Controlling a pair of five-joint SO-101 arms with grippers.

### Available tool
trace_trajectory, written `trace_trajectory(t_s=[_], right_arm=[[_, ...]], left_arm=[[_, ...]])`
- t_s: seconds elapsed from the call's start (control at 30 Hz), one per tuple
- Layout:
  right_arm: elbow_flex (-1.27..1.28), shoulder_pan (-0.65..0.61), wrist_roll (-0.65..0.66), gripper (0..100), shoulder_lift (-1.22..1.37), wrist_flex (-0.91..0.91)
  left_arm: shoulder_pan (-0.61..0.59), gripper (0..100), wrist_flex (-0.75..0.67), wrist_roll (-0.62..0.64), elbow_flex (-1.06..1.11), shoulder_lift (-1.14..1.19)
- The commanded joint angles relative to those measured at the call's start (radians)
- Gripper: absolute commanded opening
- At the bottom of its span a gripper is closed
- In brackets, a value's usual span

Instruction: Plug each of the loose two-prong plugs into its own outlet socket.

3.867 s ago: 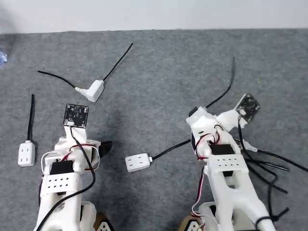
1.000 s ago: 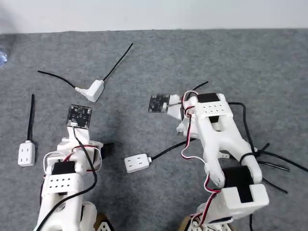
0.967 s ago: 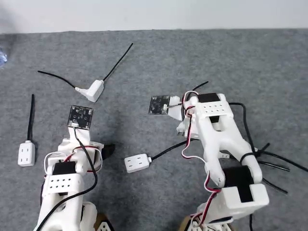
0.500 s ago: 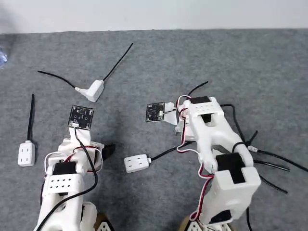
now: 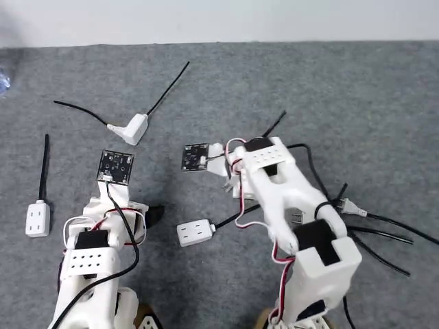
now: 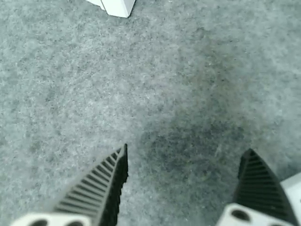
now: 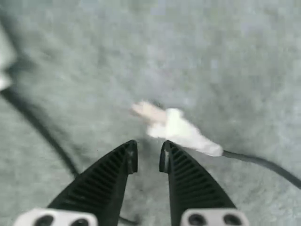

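Okay, the right claw hangs low over the grey counter. Its jaws are nearly closed, with just a thin slit between them, and it is gripping nothing. Just beyond its tips lies a white two-prong plug, flat on the counter with its dark cord trailing away. It's blurred, so the prongs can't be made out.

From the high view, the right arm stretches toward the middle of the counter. A white outlet socket sits just beside it on the left arm's side, its cord running under the arm.

Over to the left claw: it is spread wide open above the felt, holding nothing, with the angled white plug ahead of it. The second outlet socket lies near the far left edge, well apart from that plug. One more small plug rests among the black cables on the right.
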Motion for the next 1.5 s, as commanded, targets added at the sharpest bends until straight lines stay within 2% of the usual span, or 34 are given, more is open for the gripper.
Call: trace_trajectory(t_s=[0.0, 0.13, 0.27, 0.4, 0.5, 0.6, 0.73, 0.97, 1.1, 1.27, 1.47], right_arm=[[-0.055, -0.047, -0.015, 8.7, -0.111, 0.105], [-0.038, -0.031, -0.017, 11.4, -0.223, 0.134], [0.021, -0.016, -0.017, 19.8, -0.222, 0.041], [0.043, -0.007, -0.015, 21.0, -0.188, -0.012], [0.031, -0.008, 0.015, 21.2, -0.180, -0.004], [-0.028, -0.010, 0.107, 21.2, -0.173, 0.085], [-0.068, -0.030, 0.222, 21.1, -0.171, 0.176], [-0.071, -0.038, 0.356, 21.0, -0.145, 0.179], [-0.120, -0.035, 0.411, 20.9, -0.038, 0.170], [-0.265, -0.041, 0.411, 20.9, 0.111, 0.182], [-0.341, -0.081, 0.411, 20.9, 0.136, 0.236]], left_arm=[[0.005, 35, -0.021, -0.012, -0.010, -0.017], [0.005, 35, -0.020, -0.009, -0.010, -0.017], [-0.003, 35, -0.003, -0.006, -0.008, -0.018], [-0.028, 35, 0.020, -0.003, -0.010, -0.020], [-0.127, 35, 0.020, 0.081, -0.030, -0.020], [-0.287, 35, 0.040, 0.137, -0.042, -0.020], [-0.466, 35, 0.114, 0.066, -0.050, -0.020], [-0.605, 35, 0.222, -0.057, -0.050, -0.020], [-0.631, 35, 0.235, -0.081, -0.050, -0.020], [-0.631, 35, 0.238, -0.081, -0.048, -0.020], [-0.628, 35, 0.241, -0.081, -0.048, -0.020]])
